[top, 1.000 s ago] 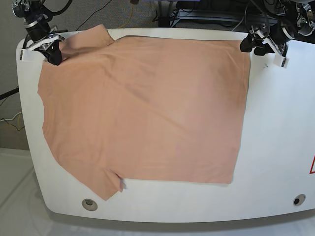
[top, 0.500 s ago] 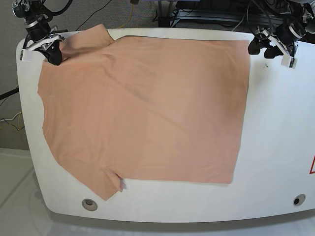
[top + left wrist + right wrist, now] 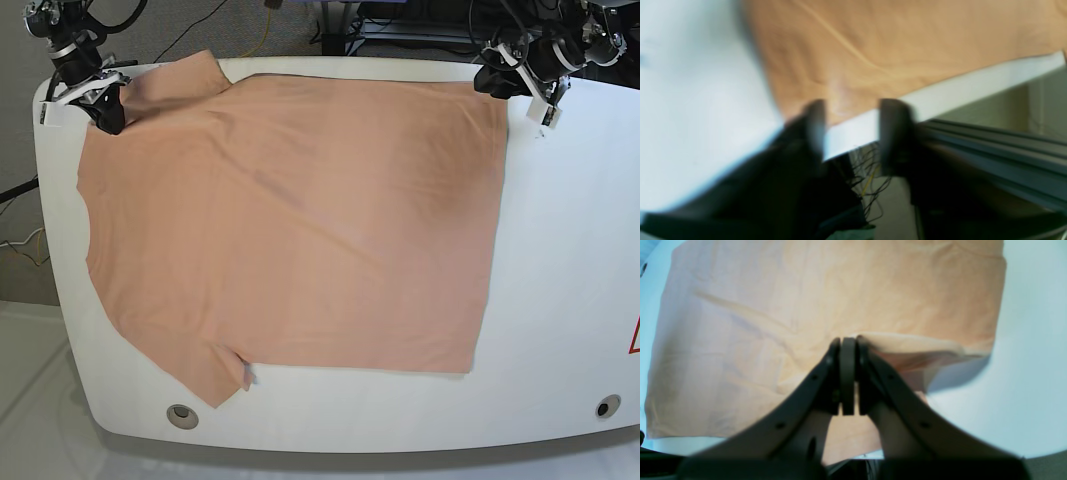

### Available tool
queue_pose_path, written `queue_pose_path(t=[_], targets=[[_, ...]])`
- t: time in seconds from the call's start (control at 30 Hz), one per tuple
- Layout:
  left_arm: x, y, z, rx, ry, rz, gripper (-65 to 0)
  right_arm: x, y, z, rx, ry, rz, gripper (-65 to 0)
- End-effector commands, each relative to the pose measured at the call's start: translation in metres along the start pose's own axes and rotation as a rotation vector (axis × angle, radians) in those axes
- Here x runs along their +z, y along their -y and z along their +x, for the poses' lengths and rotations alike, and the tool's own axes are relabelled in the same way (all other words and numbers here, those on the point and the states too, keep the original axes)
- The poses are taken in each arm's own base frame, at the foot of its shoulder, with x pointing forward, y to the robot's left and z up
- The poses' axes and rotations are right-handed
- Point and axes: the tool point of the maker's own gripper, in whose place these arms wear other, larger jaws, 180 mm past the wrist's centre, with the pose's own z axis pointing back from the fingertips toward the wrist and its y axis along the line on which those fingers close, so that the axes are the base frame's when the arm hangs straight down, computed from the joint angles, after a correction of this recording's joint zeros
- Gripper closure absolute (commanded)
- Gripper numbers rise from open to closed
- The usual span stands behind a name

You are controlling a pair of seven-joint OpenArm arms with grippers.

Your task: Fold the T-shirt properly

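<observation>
T-shirt [image 3: 290, 220]: spread flat across most of the white counter [image 3: 570, 250], one sleeve at lower left of the base view, the other at upper left. Thin, soft, light cloth; likely to sag, drag and wrinkle if lifted by one point, so best taken at corners and hems, both sides together. Right gripper [image 3: 848, 340] at upper left of the base view, fingers clenched on a raised pinch of cloth near the sleeve. Left gripper [image 3: 850, 110] at upper right corner of the shirt, blurred, fingers apart with nothing between them.
</observation>
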Motion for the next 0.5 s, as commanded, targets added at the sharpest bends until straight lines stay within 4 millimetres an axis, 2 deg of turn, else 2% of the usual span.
queue_pose_path(t=[0.0,0.07,0.2,0.33,0.47], targets=[[0.011,-0.002,0.014,-0.033,0.044,0.017,-7.1,0.004,-0.003,0.014,0.025,0.043,0.013,0.0],[0.015,-0.002,0.016,-0.043,0.047,0.025,-11.0,0.005,-0.004,0.014,0.025,0.043,0.015,0.0],[0.026,-0.006,0.023,-0.062,0.073,0.048,-26.4,0.006,-0.003,0.015,0.029,0.047,0.015,0.0],[0.030,-0.008,0.023,-0.055,0.083,0.054,-34.8,0.006,-0.004,0.016,0.031,0.046,0.014,-0.3],[0.033,-0.012,0.021,-0.042,0.094,0.059,-40.3,0.005,-0.003,0.015,0.029,0.044,0.015,-0.9]])
